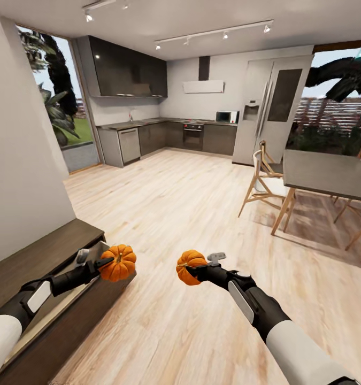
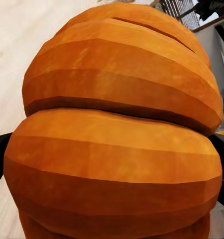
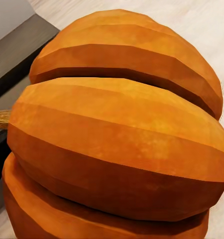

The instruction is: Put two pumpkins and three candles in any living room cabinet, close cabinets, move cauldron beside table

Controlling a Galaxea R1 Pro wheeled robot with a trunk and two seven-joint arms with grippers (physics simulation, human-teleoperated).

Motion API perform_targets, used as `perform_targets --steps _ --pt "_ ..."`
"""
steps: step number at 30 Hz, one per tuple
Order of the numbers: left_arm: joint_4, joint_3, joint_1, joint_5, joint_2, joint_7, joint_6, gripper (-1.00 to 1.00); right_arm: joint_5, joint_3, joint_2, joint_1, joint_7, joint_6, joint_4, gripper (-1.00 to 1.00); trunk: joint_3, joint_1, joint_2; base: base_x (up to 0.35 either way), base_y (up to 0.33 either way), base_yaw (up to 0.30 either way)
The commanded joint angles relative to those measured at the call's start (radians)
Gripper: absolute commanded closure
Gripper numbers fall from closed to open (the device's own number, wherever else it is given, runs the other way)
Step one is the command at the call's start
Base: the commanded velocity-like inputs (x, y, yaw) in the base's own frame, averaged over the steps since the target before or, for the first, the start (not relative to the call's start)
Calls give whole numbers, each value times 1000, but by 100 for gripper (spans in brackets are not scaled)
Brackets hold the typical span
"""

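A: The left end effector (image 1: 106, 263) is closed on one pumpkin (image 1: 118, 262), holding it over the outer edge of the open top drawer (image 1: 62, 298) of the dark-brown cabinet (image 1: 38, 256). The right end effector (image 1: 197, 271) grips the second pumpkin (image 1: 189, 266) above the pale plank floor (image 1: 191, 203), well clear of the cabinet.

B: What could go wrong?

A: The left pumpkin hangs near the drawer's lip; released there, it would likely strike the front edge and roll off onto the floor. The right arm must cross toward the drawer, and the two arms could collide.

B: And the surfaces?

A: Both pumpkins are ribbed, matte orange, slightly flattened; rounded segments give the fingers little flat purchase. The cabinet is dark grained wood, its drawer pale inside.
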Motion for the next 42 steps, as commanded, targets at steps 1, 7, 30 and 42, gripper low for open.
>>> perform_targets --steps 1,7,30,42 --pt "0 0 0 1 0 -1 1 100 -2 0 0 0 -1 0 0 100 0 0 0 210 -269 284" --pt "0 1 0 1 2 -1 1 100 -3 0 0 0 -1 -1 0 100 0 0 0 143 -161 284" --pt "0 2 0 1 2 -3 1 100 -4 0 0 0 -1 -1 0 100 0 0 0 104 -103 284" --pt "0 1 0 1 2 -3 1 100 -4 0 0 0 -1 -1 1 100 0 0 0 253 -230 284"
